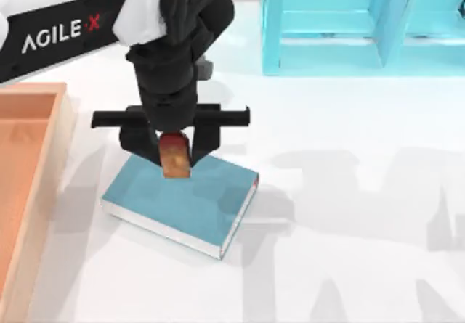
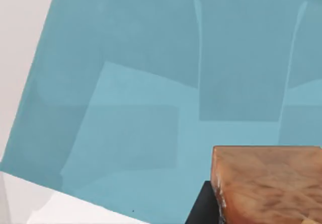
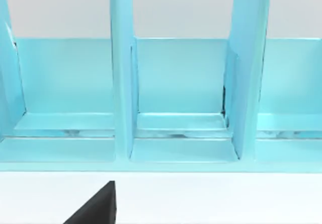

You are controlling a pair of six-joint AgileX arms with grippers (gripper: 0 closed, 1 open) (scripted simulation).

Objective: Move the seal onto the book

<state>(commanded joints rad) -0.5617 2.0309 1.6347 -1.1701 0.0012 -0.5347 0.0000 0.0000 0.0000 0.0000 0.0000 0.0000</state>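
Observation:
The teal-blue book (image 1: 182,203) lies flat on the white table, left of centre, with its white page edges facing the front. My left gripper (image 1: 174,149) hangs over the book's far edge, shut on the seal (image 1: 174,157), a small orange-brown block with a red top. In the left wrist view the seal (image 2: 269,183) sits a little above the book's cover (image 2: 151,83), with one dark finger (image 2: 204,209) beside it. A dark part of my right gripper (image 3: 95,209) is at the lower edge of the right wrist view, facing the shelf.
A light turquoise shelf unit (image 1: 349,25) with upright dividers stands at the back right, also seen close up as the shelf unit (image 3: 176,93). An orange wooden tray (image 1: 29,185) lies along the left edge. Open table lies right of the book.

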